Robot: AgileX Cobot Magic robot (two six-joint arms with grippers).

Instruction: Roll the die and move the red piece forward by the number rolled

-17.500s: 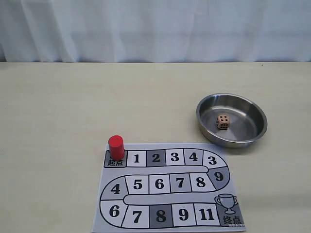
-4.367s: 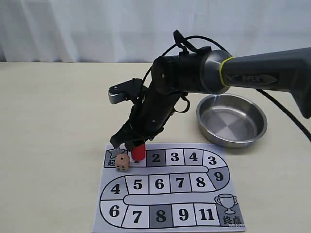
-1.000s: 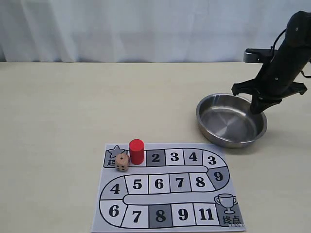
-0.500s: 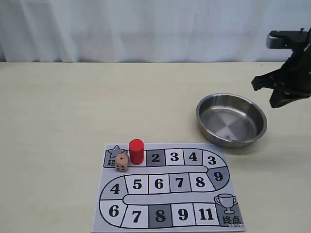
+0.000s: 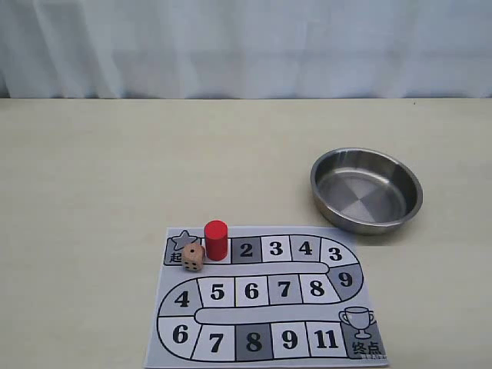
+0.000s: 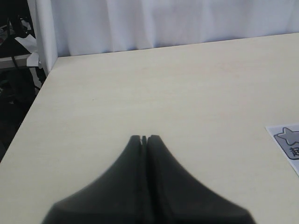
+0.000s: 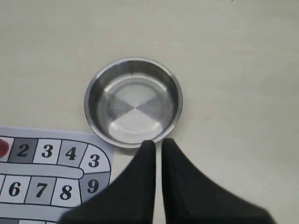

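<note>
Desk (image 5: pixel 115 169) of pale beige carried everything, with a white curtain behind it. On its near side lay the printed board (image 5: pixel 284 290), a winding track of numbered squares from a starred start square to a trophy square. A round steel bowl (image 5: pixel 367 196) sat on the desk beyond the board's right corner, touching it. The left fingers (image 6: pixel 136 142) were pressed together on nothing, above bare desk near the board's start corner. The right fingers (image 7: pixel 148 147) were also closed on nothing, only a thin slit between them, above the bowl's rim. The red piece (image 5: pixel 216 240), a plain glossy cylinder, stood upright just before square 2. The die (image 5: pixel 193 257), light tan wood with dark pips, rested just beside it at the start square; its top count was too small to read.
</note>
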